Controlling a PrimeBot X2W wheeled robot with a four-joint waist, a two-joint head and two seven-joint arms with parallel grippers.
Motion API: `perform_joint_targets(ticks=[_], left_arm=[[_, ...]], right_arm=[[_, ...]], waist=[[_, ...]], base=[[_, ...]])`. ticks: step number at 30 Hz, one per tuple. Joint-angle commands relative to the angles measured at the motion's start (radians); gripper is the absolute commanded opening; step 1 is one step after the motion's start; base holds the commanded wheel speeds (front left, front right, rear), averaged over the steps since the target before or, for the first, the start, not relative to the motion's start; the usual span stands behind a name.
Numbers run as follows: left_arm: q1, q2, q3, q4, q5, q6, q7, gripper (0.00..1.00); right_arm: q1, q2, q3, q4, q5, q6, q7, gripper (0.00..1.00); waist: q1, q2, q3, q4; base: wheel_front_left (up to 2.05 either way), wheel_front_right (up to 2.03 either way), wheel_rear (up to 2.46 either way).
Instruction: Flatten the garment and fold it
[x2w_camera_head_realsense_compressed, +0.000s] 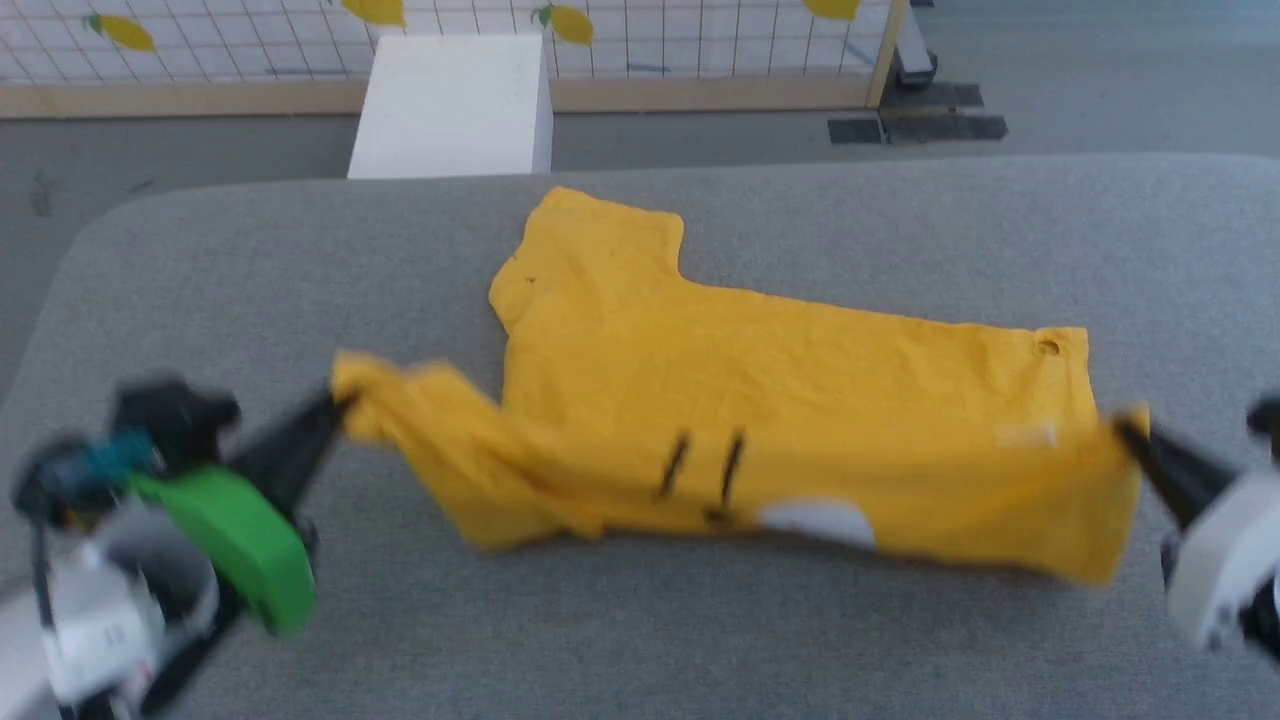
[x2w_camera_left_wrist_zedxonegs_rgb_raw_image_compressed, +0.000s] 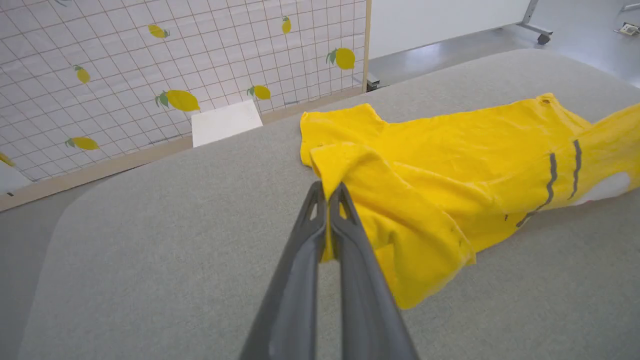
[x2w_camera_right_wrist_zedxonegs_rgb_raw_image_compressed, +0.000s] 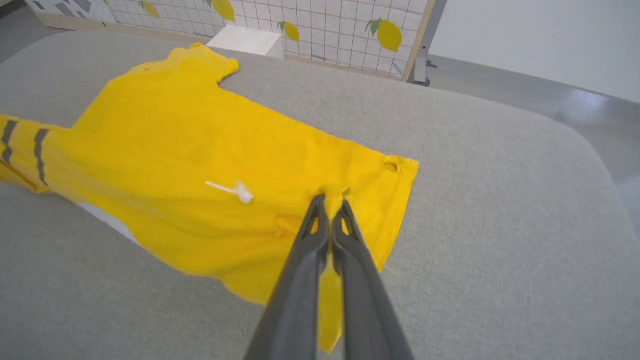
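The yellow T-shirt (x2w_camera_head_realsense_compressed: 760, 400) lies across the grey table (x2w_camera_head_realsense_compressed: 640, 620), its near half doubled over so the black whisker stripes (x2w_camera_head_realsense_compressed: 700, 468) and a white patch (x2w_camera_head_realsense_compressed: 820, 520) show along the front fold. My left gripper (x2w_camera_head_realsense_compressed: 338, 405) is shut on the sleeve at the shirt's left end, fabric pinched between the fingers (x2w_camera_left_wrist_zedxonegs_rgb_raw_image_compressed: 310, 220). My right gripper (x2w_camera_head_realsense_compressed: 1128, 425) is shut on the hem at the right end, with cloth showing between its fingers (x2w_camera_right_wrist_zedxonegs_rgb_raw_image_compressed: 320, 220). The shirt (x2w_camera_left_wrist_zedxonegs_rgb_raw_image_compressed: 450, 165) (x2w_camera_right_wrist_zedxonegs_rgb_raw_image_compressed: 210, 150) hangs stretched between the two grips, its front edge slightly off the table.
A white box (x2w_camera_head_realsense_compressed: 455, 105) stands on the floor behind the table. Beyond it runs a wire grid panel with lemon pictures (x2w_camera_head_realsense_compressed: 620, 30) on a wooden frame. The table's rounded corners lie far left and far right; grey floor surrounds it.
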Motion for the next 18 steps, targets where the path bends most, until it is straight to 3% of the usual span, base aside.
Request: perform_joint_targets(ticks=[1, 8, 18], left_arm=[[-0.081, -0.001, 0.027, 0.025, 0.022, -0.025, 0.01, 0.0], [-0.455, -0.055, 0.116, 0.163, 0.149, -0.129, 0.042, 0.0], [-0.959, -0.181, 0.177, 0.341, 0.301, -0.241, 0.06, 0.0]], right_arm=[[-0.101, -0.015, 0.027, 0.009, -0.002, -0.002, -0.01, 0.0], [-0.602, -0.043, 0.165, 0.146, -0.053, -0.002, -0.039, 0.0], [-1.177, 0.023, 0.246, 0.399, -0.13, -0.002, -0.142, 0.0]], waist=[[0.0001, 0.0, 0.044, -0.018], [0.0001, 0.0, 0.137, -0.051], [0.0001, 0.0, 0.239, -0.086]], base=[[0.0, 0.0, 0.0], [0.0, 0.0, 0.0], [0.0, 0.0, 0.0]])
